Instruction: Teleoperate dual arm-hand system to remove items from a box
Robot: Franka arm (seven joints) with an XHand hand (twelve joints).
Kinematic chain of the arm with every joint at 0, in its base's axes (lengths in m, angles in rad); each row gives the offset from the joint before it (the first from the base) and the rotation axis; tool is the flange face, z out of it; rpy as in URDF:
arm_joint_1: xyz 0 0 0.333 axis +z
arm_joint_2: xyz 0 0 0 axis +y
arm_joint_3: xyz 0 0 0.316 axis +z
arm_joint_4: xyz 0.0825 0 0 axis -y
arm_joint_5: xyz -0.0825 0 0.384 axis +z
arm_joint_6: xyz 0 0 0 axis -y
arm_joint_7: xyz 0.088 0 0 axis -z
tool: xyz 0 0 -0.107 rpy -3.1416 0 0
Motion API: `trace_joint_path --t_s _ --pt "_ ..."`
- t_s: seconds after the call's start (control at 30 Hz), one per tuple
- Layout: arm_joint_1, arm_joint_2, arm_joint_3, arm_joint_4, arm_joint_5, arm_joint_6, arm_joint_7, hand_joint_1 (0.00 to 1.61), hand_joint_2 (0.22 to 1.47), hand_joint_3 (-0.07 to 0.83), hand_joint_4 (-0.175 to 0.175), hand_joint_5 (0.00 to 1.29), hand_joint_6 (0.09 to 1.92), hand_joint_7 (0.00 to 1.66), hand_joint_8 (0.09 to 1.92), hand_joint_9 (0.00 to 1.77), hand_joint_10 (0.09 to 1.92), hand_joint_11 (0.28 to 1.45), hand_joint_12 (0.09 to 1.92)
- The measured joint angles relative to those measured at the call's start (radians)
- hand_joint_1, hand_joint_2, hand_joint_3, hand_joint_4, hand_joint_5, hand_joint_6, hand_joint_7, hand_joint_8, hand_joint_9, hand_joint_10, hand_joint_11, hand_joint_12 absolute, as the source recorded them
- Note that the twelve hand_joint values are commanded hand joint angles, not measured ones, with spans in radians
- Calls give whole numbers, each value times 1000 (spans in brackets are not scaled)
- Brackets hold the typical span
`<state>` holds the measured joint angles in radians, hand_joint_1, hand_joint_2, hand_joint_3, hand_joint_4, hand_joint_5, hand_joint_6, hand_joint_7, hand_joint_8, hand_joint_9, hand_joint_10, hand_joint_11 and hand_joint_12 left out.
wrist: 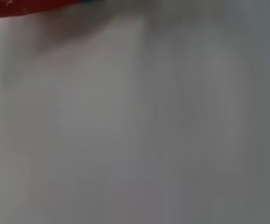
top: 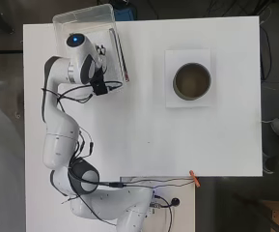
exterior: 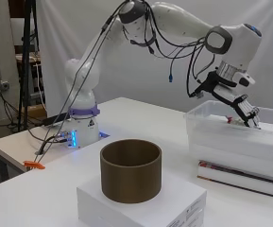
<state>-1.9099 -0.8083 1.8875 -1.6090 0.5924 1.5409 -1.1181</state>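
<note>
Overhead looks straight down, side looks across; both share the box point(top: 88, 21); wrist is close.

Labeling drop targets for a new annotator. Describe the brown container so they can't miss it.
On the white table, look to the side away from the clear plastic box that the hand reaches into. There a flat white box lies alone, and on it stands the brown cylinder. It is the only round, dark, open-topped thing there; everything near it is white and flat.

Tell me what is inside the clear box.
The hand reaches into the clear box; beside its fingers a small red item shows. The rest is hidden by the arm and the cloudy walls.
</note>
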Motion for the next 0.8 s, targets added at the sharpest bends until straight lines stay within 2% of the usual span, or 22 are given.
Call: trace_joint_path --t_s 0.33,0.37,0.4,0.43,0.47,0.5,0.53,0.57,0.63,0.77,0.8 --pt "30 -23 17 -43 -37 59 -18 93 899 0 104 341 87 348 87 382 87 411 87" --pt "43 -26 18 -53 -44 62 -16 98 904 2 96 339 87 351 87 397 87 422 87" --pt "52 -30 20 -59 -54 66 -15 167 966 8 69 410 87 472 87 555 87 496 87" --pt "57 -36 22 -62 -72 81 -11 466 1054 -8 103 590 430 722 495 825 561 634 488" --pt "61 -40 18 -68 -92 110 -12 703 1109 -18 135 730 765 933 1080 1075 1136 776 1016" --pt "69 -42 7 -83 -95 136 -18 843 1140 -19 155 807 974 1060 1484 1239 1511 868 1380" --pt "91 -44 -16 -119 -71 182 -23 913 1159 -15 166 839 1098 1128 1713 1331 1718 918 1583" --pt "113 -45 -31 -150 -39 219 -24 943 1171 -10 171 845 1176 1162 1832 1377 1825 944 1687" --pt "151 -48 -56 -211 29 285 -20 949 1190 -1 175 824 1266 1164 1918 1382 1901 944 1759" --pt "204 -54 -105 -268 83 331 -44 897 1241 16 175 726 1447 1137 1920 1354 1920 937 1776" --pt "221 -53 -130 -284 103 333 -61 900 1234 11 175 737 1624 1146 1920 1364 1920 958 1779"
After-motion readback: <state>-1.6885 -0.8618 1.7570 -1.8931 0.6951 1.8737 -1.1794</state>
